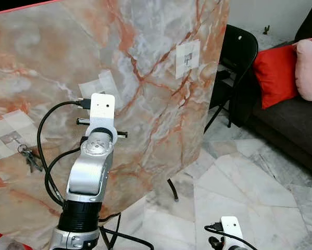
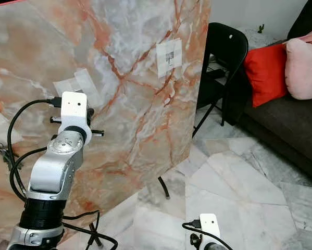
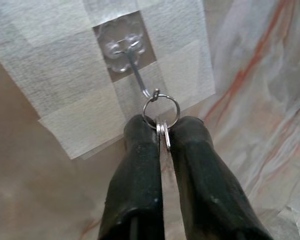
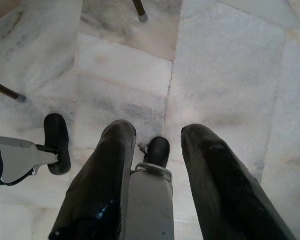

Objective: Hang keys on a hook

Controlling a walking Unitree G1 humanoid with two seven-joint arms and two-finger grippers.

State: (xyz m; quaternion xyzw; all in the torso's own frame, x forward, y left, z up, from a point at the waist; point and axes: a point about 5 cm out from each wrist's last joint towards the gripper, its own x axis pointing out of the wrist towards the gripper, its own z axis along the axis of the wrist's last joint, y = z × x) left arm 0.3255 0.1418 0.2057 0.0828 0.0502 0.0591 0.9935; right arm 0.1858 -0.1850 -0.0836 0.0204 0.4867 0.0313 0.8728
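Keys (image 3: 162, 131): silver flat blades on a thin round ring, pinched between the two black fingers (image 3: 139, 170) of the left hand (image 3: 162, 135). Ring looped over the tip of a slim metal hook (image 3: 137, 70).

Hook: clear plastic base, fixed to the panel under squares of translucent tape (image 3: 54, 65).

Panel (image 1: 145, 47): large board with orange, grey and white marble pattern, standing tilted on thin dark legs (image 1: 172, 190). Carries two more taped patches, one at upper right (image 1: 188, 58) and one at far left (image 1: 10, 136); a second bunch of keys (image 1: 29, 158) hangs from the far-left patch.

Left arm (image 1: 90, 172): silver, raised to the panel; a black cable (image 1: 44, 151) loops beside it. Fingers hidden behind the white wrist camera (image 1: 102, 112) in the head views.

Right hand (image 4: 155, 145): hangs low over the floor, fingers parted, holding nothing.

Room: floor (image 1: 249, 182) of pale marble tiles in irregular shapes. Black folding chair (image 1: 234, 57) behind the panel's right edge. Dark sofa (image 1: 291, 120) at right with a red cushion (image 1: 275, 73) and a pink cushion (image 1: 309, 67), the latter cut off by the frame edge.

Unclear: number of keys on the ring.
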